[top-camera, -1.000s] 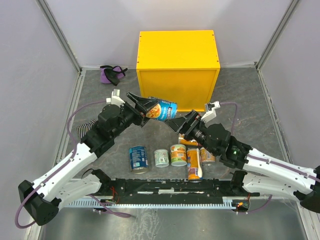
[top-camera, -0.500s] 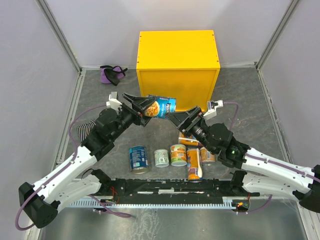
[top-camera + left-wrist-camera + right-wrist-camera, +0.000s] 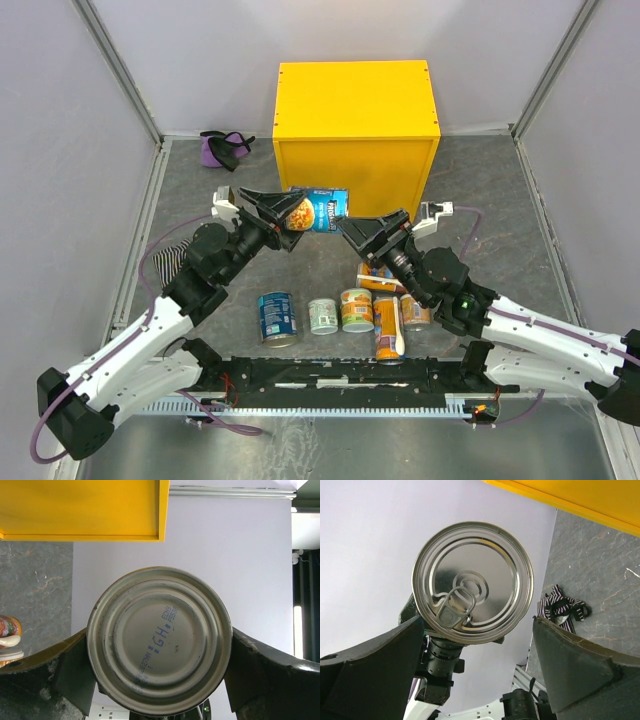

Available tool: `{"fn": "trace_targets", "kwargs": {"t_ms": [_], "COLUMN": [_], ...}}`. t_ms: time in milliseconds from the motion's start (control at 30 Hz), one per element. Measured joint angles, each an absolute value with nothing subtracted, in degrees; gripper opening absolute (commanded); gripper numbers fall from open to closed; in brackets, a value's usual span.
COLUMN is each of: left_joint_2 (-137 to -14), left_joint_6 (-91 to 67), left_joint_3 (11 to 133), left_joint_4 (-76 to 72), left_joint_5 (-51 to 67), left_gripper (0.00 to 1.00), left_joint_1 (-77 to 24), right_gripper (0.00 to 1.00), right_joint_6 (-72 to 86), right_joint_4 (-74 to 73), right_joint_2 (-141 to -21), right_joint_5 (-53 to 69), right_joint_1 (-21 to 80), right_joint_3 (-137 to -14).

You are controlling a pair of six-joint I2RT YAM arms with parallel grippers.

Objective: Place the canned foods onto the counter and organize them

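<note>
— Holding anything in front of the yellow box [image 3: 355, 100]?
— The left hand [image 3: 298, 212] is grasping the blue can [image 3: 325, 209] sideways, just before the box's front face.
— And the right hand [image 3: 352, 228]?
— It is hovering released, straddling the can's lid end without touching. The other cans [image 3: 343, 310] are sitting farther from the box.

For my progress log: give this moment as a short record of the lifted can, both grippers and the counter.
can: blue, held sideways in the air, in front of the counter
left gripper: shut on the can
right gripper: open, facing the can's tab end
counter: no cans on top
</note>
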State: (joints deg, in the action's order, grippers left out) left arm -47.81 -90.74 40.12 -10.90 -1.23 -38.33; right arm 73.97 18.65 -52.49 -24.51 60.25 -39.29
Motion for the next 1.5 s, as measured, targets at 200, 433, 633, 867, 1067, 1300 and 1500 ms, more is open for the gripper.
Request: {"fn": "trace_targets", "kwargs": {"t_ms": [200,433,633,867,1067,1300,1500], "left_joint_2": [-47.6,-46.6,-46.5,-46.5,-46.5,-46.6,-46.6], "left_joint_6": [-91.5,-91.7,-91.7,-91.9,-92.3,-93.5,-94.1], "left_joint_3": [39.6,39.0,39.0,39.0,39.0,39.0,38.9], "left_joint_4": [-11.4,-12.1,-12.1,-13.3,-14.6,-15.2,-16.5], "left_joint_5": [-0.9,-1.0,-1.0,-1.7,-3.2,-4.2,-4.1], "left_gripper": [0.03,0.03,0.03,0.03,0.03,0.03,0.03], "left_joint_1": [-38.3,-38.3,-38.1,-37.8,-37.3,-37.2,-37.2], "right_gripper": [0.97,0.97,0.97,0.98,0.98,1.00,1.00], "right_joint_6": [74.3,74.3,73.6,71.2,70.0,68.6,67.9], "right_joint_4": [21.0,23.7,25.7,25.8,27.0,28.0,28.9], "right_joint_2": [-52.6,-54.6,-57.6,-60.5,-64.4,-68.5,-71.2], "right_joint_5": [-25.4,-25.5,-25.5,-25.8,-26.8,-28.3,-29.0], "right_joint_1": [60.2,60.2,60.2,60.2,59.9,59.8,59.7], "right_joint_3": [-39.0,-39.0,-40.4,-43.5,-46.8,-50.5,-53.2]}}
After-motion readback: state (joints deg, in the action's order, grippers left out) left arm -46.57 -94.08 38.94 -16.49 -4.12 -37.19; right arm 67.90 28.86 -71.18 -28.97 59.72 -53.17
